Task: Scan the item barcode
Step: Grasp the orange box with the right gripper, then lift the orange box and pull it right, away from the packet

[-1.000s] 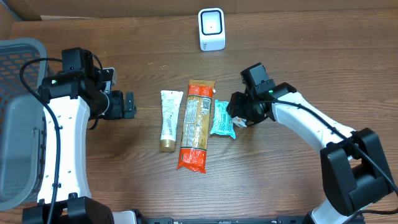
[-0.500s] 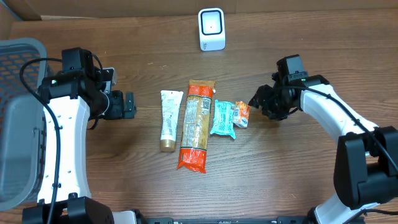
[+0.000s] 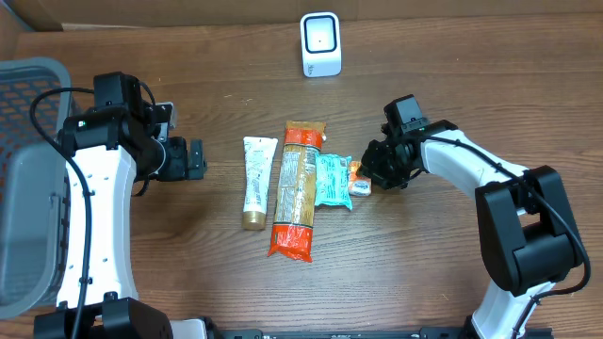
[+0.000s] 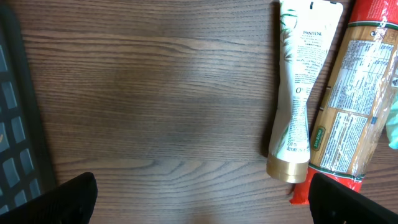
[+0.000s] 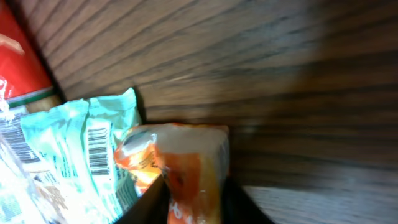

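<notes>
A small orange packet (image 3: 358, 180) lies on the wooden table beside a teal pouch (image 3: 332, 181). My right gripper (image 3: 369, 174) is down on it. In the right wrist view the orange packet (image 5: 193, 168) sits between my two dark fingers (image 5: 149, 205), and the right gripper (image 5: 196, 202) is closing on it. The teal pouch (image 5: 81, 149) shows a barcode. The white scanner (image 3: 320, 44) stands at the back centre. My left gripper (image 3: 198, 158) hovers open over bare wood left of the items; the left wrist view shows the left gripper (image 4: 202, 199) with nothing between its fingers.
A white shampoo tube (image 3: 256, 182) and a long pasta pack (image 3: 297, 188) lie left of the teal pouch; the tube (image 4: 298, 93) and pack (image 4: 354, 106) also show in the left wrist view. A grey basket (image 3: 28, 179) stands at the table's left edge.
My right gripper swung out to the right, then came back left onto the orange packet and is closing on it. The packet and teal pouch sit slightly further left. The left arm has not moved.
</notes>
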You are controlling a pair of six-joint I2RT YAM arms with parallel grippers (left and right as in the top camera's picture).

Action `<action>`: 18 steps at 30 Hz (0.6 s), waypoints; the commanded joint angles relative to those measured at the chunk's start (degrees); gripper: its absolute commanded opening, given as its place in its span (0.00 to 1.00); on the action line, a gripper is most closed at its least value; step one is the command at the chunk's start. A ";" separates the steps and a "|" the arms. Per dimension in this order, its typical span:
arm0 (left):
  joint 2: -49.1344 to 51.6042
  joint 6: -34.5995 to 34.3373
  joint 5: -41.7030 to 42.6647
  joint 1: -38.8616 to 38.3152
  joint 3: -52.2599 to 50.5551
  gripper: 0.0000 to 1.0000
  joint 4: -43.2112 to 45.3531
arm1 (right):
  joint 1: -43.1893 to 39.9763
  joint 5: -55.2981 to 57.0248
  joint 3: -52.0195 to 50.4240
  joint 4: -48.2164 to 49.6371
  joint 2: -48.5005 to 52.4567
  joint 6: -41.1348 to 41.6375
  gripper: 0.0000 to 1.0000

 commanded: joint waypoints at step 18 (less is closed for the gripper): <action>0.11 1.09 0.00 -0.11 -0.20 0.99 0.02 | 0.00 13.40 11.08 -13.57 -0.81 -20.74 0.53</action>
